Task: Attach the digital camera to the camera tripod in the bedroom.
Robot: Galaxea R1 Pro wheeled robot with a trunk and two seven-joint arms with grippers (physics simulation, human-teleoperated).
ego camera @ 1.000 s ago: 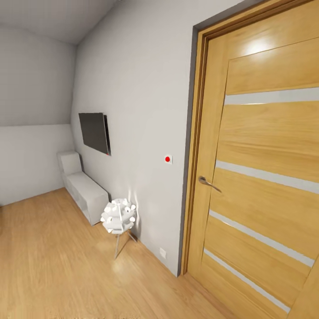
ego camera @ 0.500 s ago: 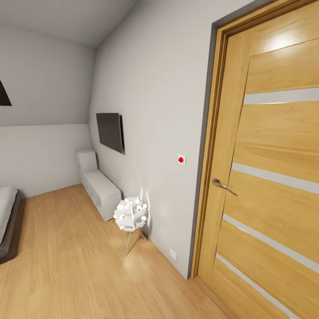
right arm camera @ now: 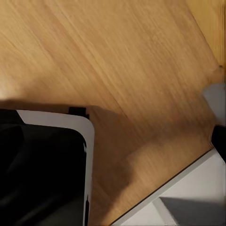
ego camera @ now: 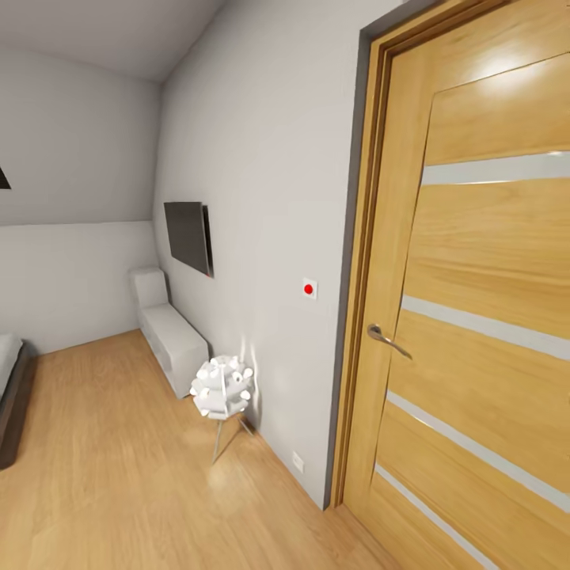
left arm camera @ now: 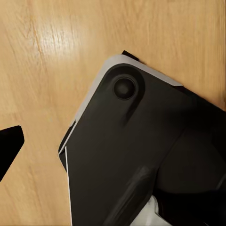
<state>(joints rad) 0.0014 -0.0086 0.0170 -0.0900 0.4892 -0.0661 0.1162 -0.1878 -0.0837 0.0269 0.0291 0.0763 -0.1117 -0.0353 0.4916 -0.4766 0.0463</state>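
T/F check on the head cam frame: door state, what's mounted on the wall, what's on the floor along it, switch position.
1. The wooden door is shut. True.
2. The door handle sits on the door's edge nearer the wall switch. True.
3. A flat dark screen hangs on the wall. True.
4. The wall switch has a green dot. False: the dot is red.
5. The white ball-shaped lamp stands on top of the low white cabinet. False: it stands on thin legs on the floor, beside the cabinet and nearer the door.
6. The floor is carpeted grey. False: it is light wood planks.
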